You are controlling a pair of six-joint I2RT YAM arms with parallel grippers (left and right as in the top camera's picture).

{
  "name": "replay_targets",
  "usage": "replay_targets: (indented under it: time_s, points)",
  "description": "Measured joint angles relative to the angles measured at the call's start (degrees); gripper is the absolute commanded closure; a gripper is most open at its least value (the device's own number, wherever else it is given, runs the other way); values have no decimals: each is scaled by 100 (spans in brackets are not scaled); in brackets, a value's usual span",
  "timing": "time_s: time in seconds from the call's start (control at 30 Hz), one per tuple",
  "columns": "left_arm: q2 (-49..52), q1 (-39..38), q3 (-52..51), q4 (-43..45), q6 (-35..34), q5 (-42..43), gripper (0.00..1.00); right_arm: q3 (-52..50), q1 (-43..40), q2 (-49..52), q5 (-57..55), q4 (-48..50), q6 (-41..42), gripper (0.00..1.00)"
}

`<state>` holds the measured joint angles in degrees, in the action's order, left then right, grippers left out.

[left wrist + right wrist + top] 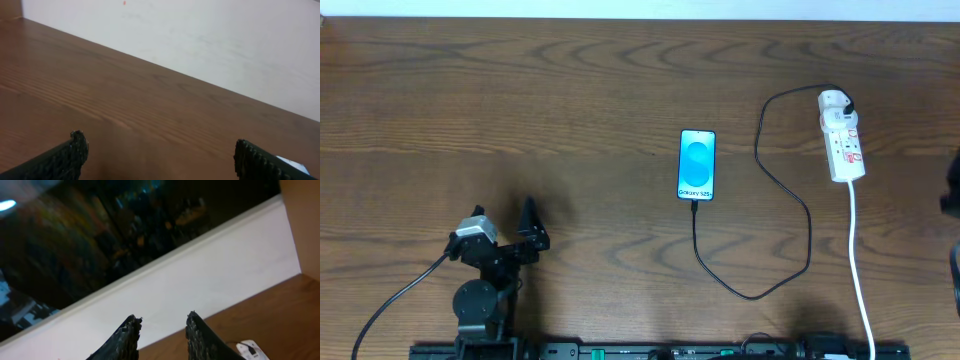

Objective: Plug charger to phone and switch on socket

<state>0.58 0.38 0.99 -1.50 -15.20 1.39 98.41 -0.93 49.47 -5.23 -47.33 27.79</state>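
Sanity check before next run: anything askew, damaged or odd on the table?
Nothing stands out. The phone lies flat; the charger cable loops unbroken from its bottom edge to the socket. No spill or damage visible.

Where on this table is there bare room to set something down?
The wide bare wood left of the phone, beyond the left arm, and the band along the far edge. Crowded between phone and power strip, where the black cable loops.
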Motion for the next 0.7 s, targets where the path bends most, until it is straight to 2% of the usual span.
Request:
replay_targets:
  time_s: [0.27, 0.7]
  points:
    - [0, -118, 0, -2, 0, 15, 5, 0, 7, -562, -39, 0, -68, 70]
    - [0, 37, 0, -2, 0, 17, 5, 0, 7, -601, -59, -2, -96, 70]
